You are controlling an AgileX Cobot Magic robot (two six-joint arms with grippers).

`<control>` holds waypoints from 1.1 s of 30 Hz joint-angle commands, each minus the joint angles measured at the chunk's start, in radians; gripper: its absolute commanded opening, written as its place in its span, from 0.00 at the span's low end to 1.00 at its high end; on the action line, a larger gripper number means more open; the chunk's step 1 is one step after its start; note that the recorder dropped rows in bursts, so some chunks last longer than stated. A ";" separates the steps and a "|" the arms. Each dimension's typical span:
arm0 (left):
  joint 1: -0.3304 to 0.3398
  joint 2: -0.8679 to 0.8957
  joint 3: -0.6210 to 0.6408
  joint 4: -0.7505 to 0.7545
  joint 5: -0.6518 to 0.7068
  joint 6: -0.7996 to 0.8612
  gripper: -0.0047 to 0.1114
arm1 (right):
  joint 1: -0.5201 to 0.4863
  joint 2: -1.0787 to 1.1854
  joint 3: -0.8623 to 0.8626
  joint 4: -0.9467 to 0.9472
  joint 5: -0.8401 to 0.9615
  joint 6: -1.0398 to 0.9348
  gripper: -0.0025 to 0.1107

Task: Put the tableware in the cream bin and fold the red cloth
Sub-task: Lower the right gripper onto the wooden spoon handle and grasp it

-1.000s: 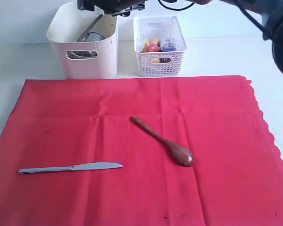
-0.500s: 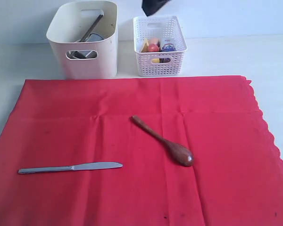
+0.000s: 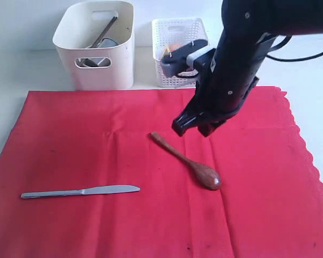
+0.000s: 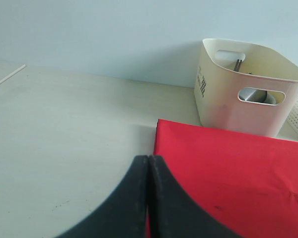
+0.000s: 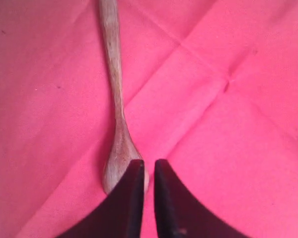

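The right arm has just swung back from the bin [image 3: 94, 75], which stands at the worktop's back left with some tableware already in it. The right claw [image 3: 191, 128] now hangs over the middle of the cloth [image 3: 258, 188], close above the spoon [image 3: 185, 159]. It has come back empty, its fingers drawn almost together with only a slit between them and nothing pinched. I'd say it must spread before it can take the spoon. The knife [image 3: 81, 191] lies untouched toward the cloth's front left. The left claw [image 4: 148, 163] is pressed together over bare worktop, just off the cloth's left edge. Spoon and knife look like the last pieces. The cloth lies flat, not yet folded.
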 commanded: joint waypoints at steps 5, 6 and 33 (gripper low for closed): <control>0.002 -0.007 0.000 -0.003 -0.004 -0.004 0.05 | 0.002 0.139 0.005 -0.011 -0.125 -0.035 0.40; 0.002 -0.007 0.000 -0.003 -0.004 -0.004 0.05 | 0.002 0.151 0.005 -0.011 -0.142 -0.035 0.41; 0.002 -0.007 0.000 -0.003 -0.004 -0.004 0.05 | 0.072 0.227 0.005 0.030 -0.153 -0.076 0.30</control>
